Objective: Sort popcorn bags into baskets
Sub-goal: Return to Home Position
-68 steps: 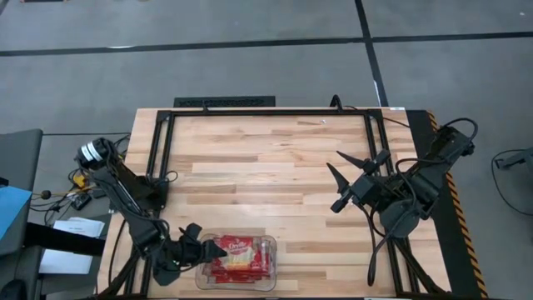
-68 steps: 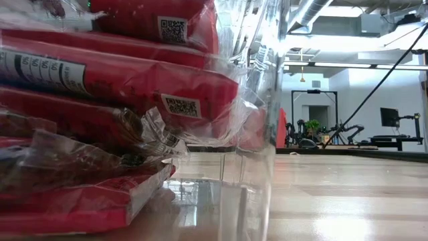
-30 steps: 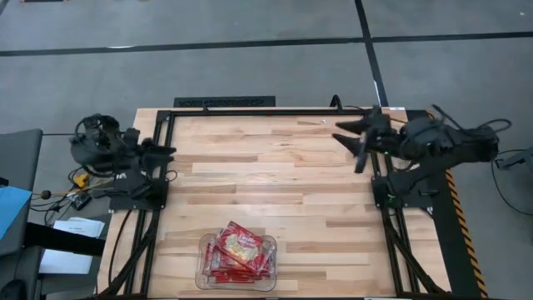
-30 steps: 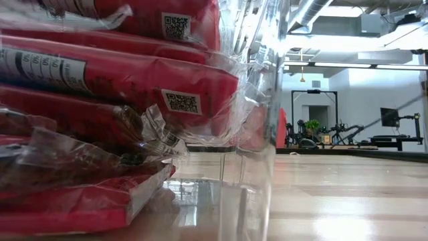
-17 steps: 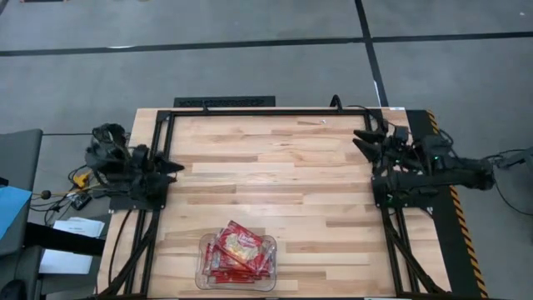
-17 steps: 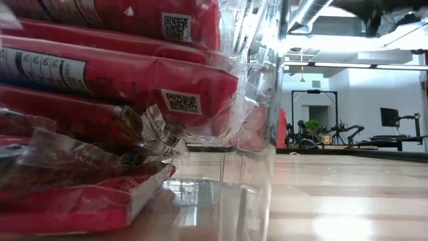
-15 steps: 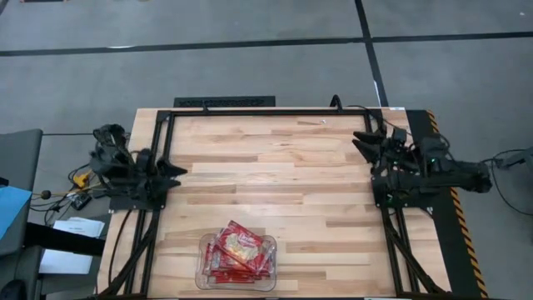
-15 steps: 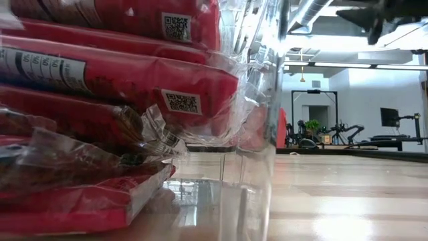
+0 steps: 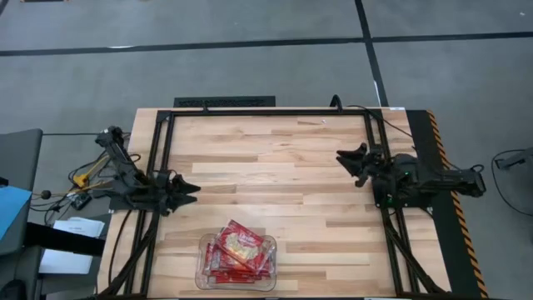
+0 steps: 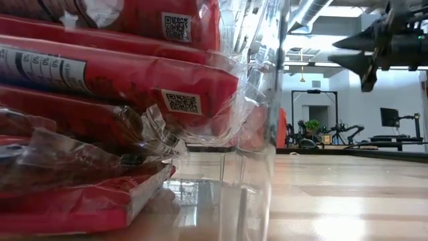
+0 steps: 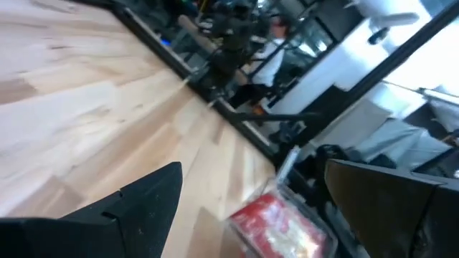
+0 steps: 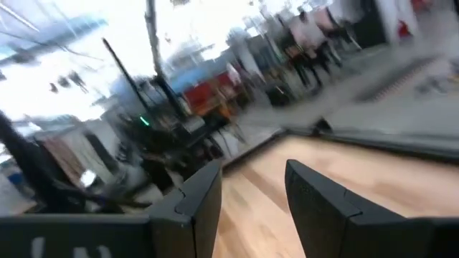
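Popcorn bags lie heaped in the clear tub, which sits on the wooden table at its near edge, a little left of centre. The top packet shows its yellow popcorn picture and lies askew across the red ones beneath. Seen from table height, the packets are stacked flat, one on another, against the tub's clear wall (white code labels face outward on a couple of them).

The left gripper is at the table's left edge, farther back than the tub and to its left, clear of it. Its two fingers are spread wide with nothing between them, and its wrist view looks past them to the tub of red packets. The right gripper is towards the right side at about mid-depth, well apart from the tub. The low view shows it raised above the boards, its fingers parted and empty.
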Tool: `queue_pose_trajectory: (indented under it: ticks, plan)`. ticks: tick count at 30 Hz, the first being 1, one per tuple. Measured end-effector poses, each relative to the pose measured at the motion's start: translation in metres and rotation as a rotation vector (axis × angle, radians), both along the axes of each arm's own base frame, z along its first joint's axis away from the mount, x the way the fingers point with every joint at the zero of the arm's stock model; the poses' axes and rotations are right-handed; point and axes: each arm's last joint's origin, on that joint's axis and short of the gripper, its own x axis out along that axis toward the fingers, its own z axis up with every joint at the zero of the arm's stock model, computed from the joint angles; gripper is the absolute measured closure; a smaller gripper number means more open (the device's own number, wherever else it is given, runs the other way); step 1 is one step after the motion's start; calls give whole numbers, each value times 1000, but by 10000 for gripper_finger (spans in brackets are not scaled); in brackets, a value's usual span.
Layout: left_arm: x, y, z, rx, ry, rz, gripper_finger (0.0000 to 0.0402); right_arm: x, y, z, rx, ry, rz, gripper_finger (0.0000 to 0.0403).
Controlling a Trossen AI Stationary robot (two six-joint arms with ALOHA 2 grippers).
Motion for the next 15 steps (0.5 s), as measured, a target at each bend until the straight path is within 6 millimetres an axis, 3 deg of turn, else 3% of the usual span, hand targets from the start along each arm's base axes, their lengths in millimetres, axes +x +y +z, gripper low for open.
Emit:
queue_pose_trajectory:
  ticks: [7,15]
  plan:
    - [1,1,-3,34,15,18,70,0,-2,-14,15,95,-70,218]
    - [1,0,-7,121,52,7,70,2,-4,-17,-12,139,-93,211]
